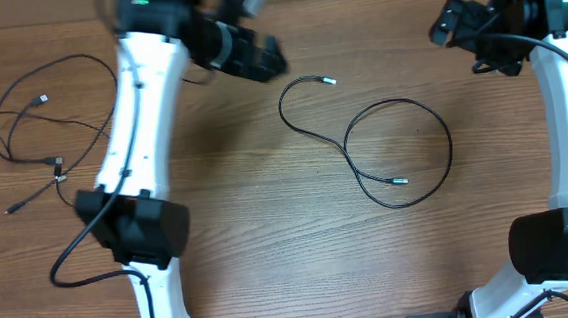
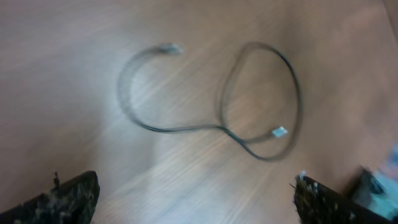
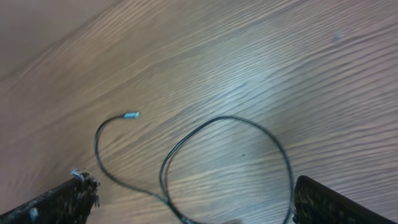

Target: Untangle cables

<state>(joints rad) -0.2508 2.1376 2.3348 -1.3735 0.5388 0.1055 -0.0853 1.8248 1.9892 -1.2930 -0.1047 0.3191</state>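
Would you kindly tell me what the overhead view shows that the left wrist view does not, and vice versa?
Only overhead: a second group of cables, loosely tangled at the table's left side, and the right arm. Only left wrist: the left gripper close up, its fingers spread wide at the bottom corners, holding nothing. Both: the single looped cable lying free on the wooden table, its silvery plug ends apart.

White links point(image 1: 142, 99), black joints point(image 1: 141, 229), black wires point(image 1: 54, 270); left hand point(image 2: 194, 183) dark, possibly scuffed.
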